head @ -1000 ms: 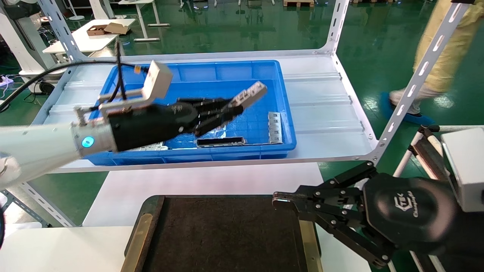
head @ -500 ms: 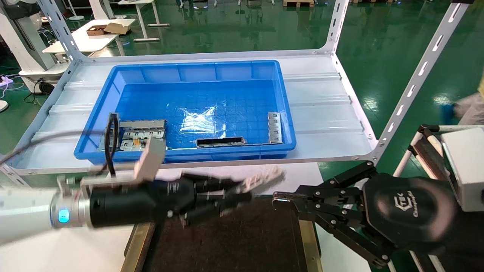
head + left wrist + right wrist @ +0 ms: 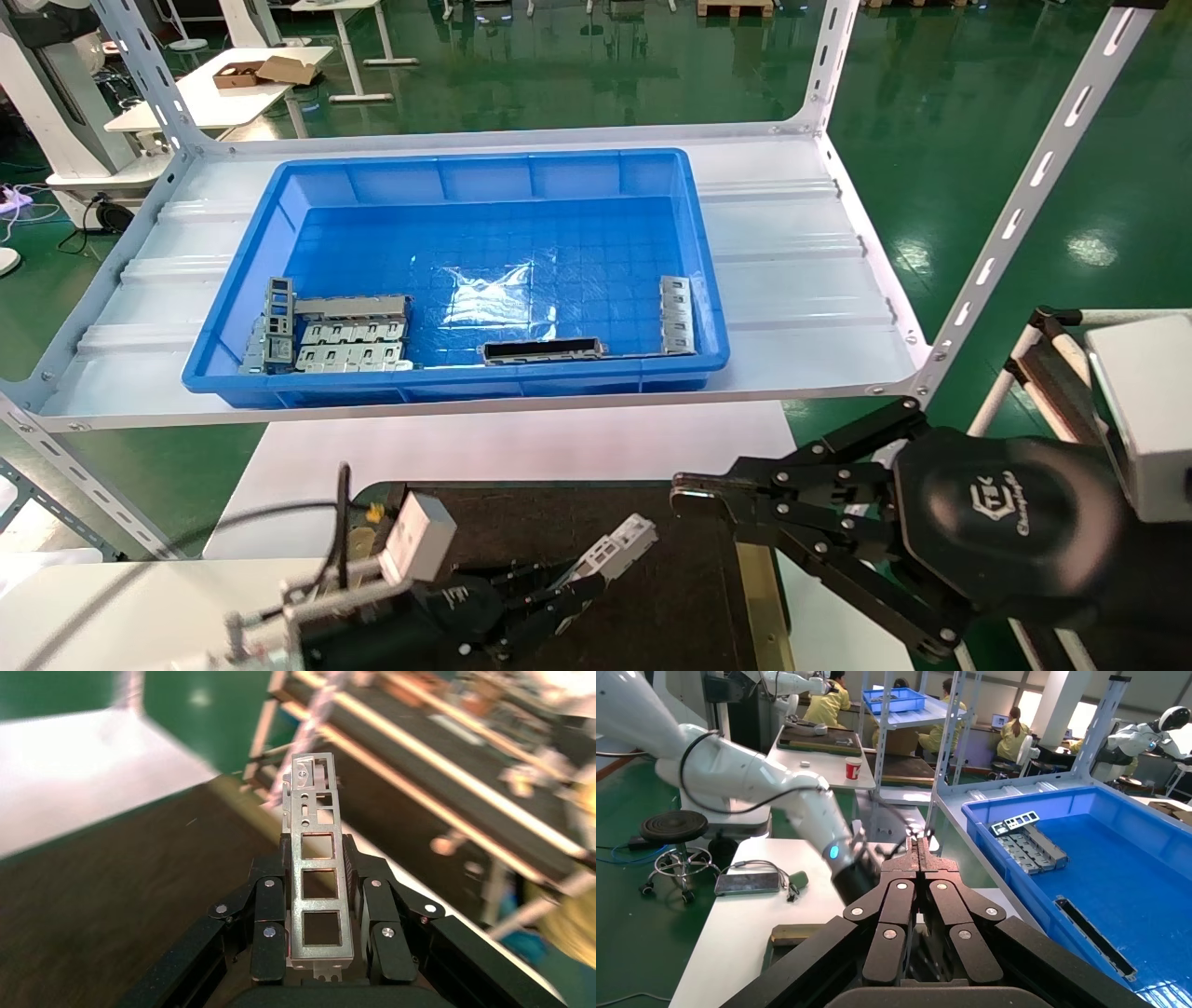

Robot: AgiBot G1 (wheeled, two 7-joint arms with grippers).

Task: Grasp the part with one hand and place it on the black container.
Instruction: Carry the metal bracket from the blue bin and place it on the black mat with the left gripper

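Left pincer (image 3: 582,578) well above the black container (image 3: 652,596), clamped on the part (image 3: 615,547). Left wrist view shows both fingers (image 3: 268,910) pressed to the part's (image 3: 314,881) long sides near one end, so the square-cutout face looks up and the bar sticks straight out past the tips. Its long axis runs along the pincer's own reach, free end aimed up and right toward the container's right brass strip (image 3: 765,596). The part does not touch the black surface. Likely next is lowering and release, flat on the tray. Right pincer (image 3: 684,494) parked at the container's far right edge, fingers pressed together, holding nothing, well above the part's free end. Spare parts lie in the blue bin (image 3: 484,177) on the shelf beyond the white counter (image 3: 503,447).
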